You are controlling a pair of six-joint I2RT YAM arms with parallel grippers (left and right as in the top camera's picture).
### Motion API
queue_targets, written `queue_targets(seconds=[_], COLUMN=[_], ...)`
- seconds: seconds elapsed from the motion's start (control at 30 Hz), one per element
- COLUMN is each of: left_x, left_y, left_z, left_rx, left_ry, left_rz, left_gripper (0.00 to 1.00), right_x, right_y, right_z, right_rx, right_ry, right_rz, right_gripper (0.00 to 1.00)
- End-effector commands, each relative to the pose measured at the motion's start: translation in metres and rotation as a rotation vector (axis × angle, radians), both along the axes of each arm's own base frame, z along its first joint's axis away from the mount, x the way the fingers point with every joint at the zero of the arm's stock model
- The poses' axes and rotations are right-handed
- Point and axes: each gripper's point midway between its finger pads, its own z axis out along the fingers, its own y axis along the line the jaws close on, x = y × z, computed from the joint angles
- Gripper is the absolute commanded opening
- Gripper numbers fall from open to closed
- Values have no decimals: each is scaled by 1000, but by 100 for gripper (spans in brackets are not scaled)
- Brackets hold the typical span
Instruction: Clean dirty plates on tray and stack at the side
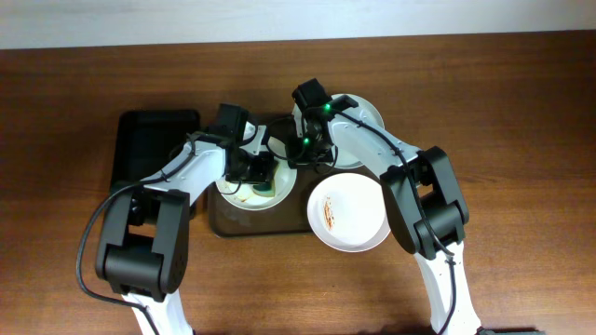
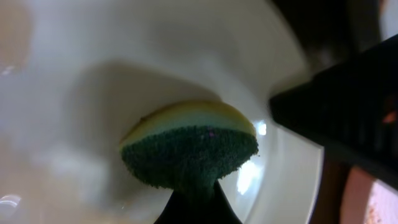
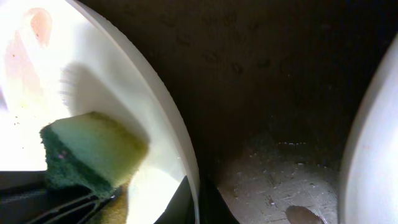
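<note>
On the left of the brown tray [image 1: 233, 226] lies a white plate [image 1: 240, 197]. My left gripper [image 1: 262, 173] is shut on a green and yellow sponge [image 2: 189, 149], which presses on that plate's inner surface [image 2: 93, 81]. My right gripper [image 3: 200, 202] is shut on the plate's right rim [image 3: 177, 134], one finger on each side of it. A second plate [image 1: 349, 212] with brown smears lies at the tray's right, partly over its edge. A third plate [image 1: 361, 115] sits behind it, partly hidden by my right arm.
A smaller black tray [image 1: 154, 144] lies on the wooden table to the left of the brown tray. The brown tray floor [image 3: 280, 174] beside the held plate is wet and speckled. Both arms reach side by side to the held plate.
</note>
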Motion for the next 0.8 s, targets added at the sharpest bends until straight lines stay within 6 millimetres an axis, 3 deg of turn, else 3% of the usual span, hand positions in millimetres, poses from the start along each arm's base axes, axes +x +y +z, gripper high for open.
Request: queue_targets(seconds=[0.0, 0.07, 0.13, 0.27, 0.33, 0.47, 0.53, 0.7, 0.77], left_x=[-17, -2, 9, 40, 50, 53, 55, 61, 61], left_y=[46, 79, 86, 123, 132, 141, 141, 141, 141], left_z=[-67, -65, -47, 37, 60, 61, 61, 63, 63], left_rx=[257, 403, 415, 387, 294, 248, 245, 242, 242], left_ry=[97, 53, 58, 61, 75, 82, 72, 48, 48], left_rz=[188, 421, 442, 481, 480, 508, 509, 513, 513], left_gripper=[1, 1, 1, 1, 1, 1, 1, 1, 1], right_x=[3, 3, 5, 16, 26, 35, 35, 10, 6], right_y=[-5, -5, -6, -22, -46, -76, -82, -60, -55], right_z=[-8, -8, -5, 26, 54, 118, 153, 219, 225], right_rx=[-17, -18, -21, -88, -223, -493, -775, -1112, -1128], right_ry=[2, 2, -7, -97, -209, -469, -687, -1035, -1068], right_rz=[-4, -4, -6, -37, -76, -134, -158, -195, -205], right_gripper=[5, 5, 4, 4, 4, 4, 4, 4, 4])
